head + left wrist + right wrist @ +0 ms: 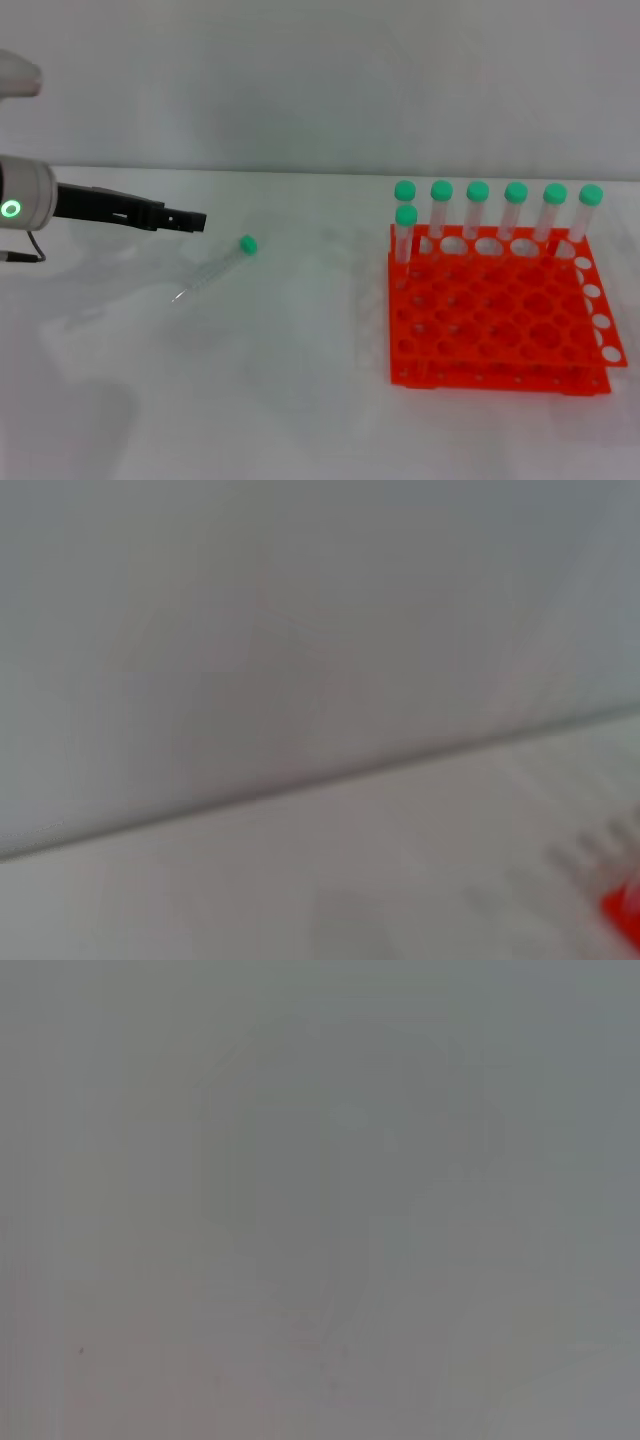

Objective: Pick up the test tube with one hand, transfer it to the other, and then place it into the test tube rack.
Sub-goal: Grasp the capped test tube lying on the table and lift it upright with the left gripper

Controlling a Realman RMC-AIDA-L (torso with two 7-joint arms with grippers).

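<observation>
At the left of the head view, the left gripper (196,221) is held out level above the white table (250,400), reaching toward the middle of the frame; whether its fingers are parted or closed cannot be told, and nothing is seen between them. Just beyond its tip, lower and to the right, the test tube (215,269) lies flat on the table, its green cap toward the upper right and its tapered tip toward the lower left. It is apart from the gripper and untouched, so the pickup is judged not yet made. For a good grasp, the fingers would best be brought down across the tube's slanted axis, near the capped half where the body is widest, and closed gently, since a slim round tube is likely to roll or slip if nudged from one side. At the right of the frame the test tube rack (500,320) is seen, with seven capped tubes standing along its far edge and many holes free in the nearer rows. Wide bare table is left between the lying tube and the rack, giving open room for a handover, and the table's far edge against the wall lies well behind both. The right gripper is not shown in any view; in the left wrist view only a corner of the rack is caught at the lower right.
</observation>
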